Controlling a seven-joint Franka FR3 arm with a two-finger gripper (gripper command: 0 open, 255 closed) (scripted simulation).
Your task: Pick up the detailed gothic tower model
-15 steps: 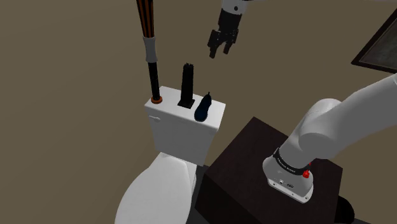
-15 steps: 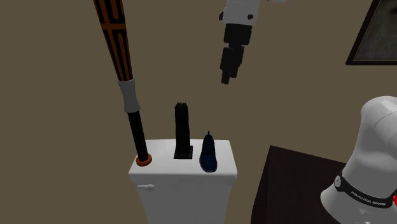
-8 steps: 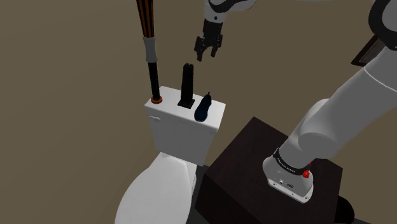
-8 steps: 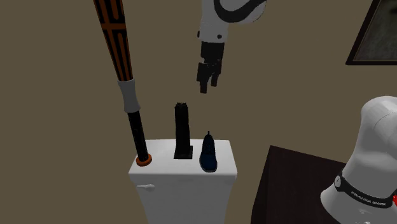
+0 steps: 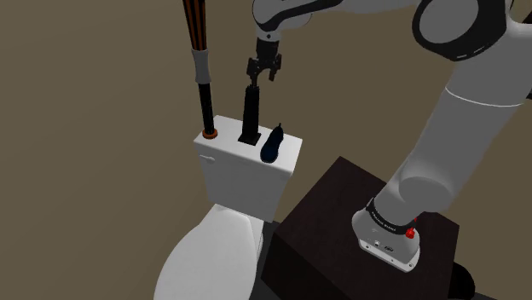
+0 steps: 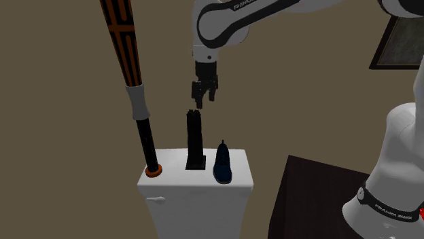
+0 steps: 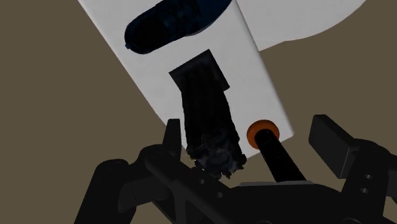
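Two black fingers (image 7: 331, 143) spread wide — gripper (image 6: 203, 102) just above dark tower (image 6: 195, 139), arm band (image 6: 389, 212) reads FRANKA

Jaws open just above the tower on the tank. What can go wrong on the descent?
1. In the wrist view the tower sits nearer one jaw than the other; that jaw may clip its top and tip it.
2. The bat stands close beside it; the other jaw might knock it.
3. A tipped tower could push the shoe off the tank.
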